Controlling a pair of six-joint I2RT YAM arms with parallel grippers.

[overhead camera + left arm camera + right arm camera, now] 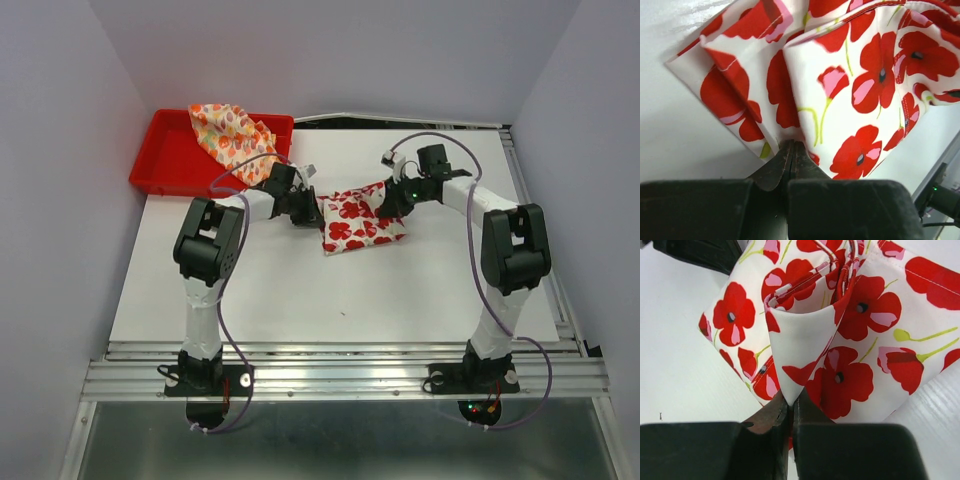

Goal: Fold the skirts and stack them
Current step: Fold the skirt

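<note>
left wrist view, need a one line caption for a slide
Left claw pinched shut on a folded edge of the white skirt with red flowers, white table beneath.

From above, the left gripper [312, 212] and right gripper [385, 205] meet the flowered skirt [358, 222] near the counter's middle, but their fingertips are too small to make out.

In the left wrist view the skirt runs off the top and right edges. The cloth between the pressed-together jaws is hidden. A dark part [940, 200] is cut off at the lower right.

In the right wrist view the skirt is cut by the top and right edges. A black shape [700, 250] at the top left is mostly out of picture.

At the counter's far left corner, the tray [165, 160] has its near right corner hidden behind the left arm [255, 203].
</note>
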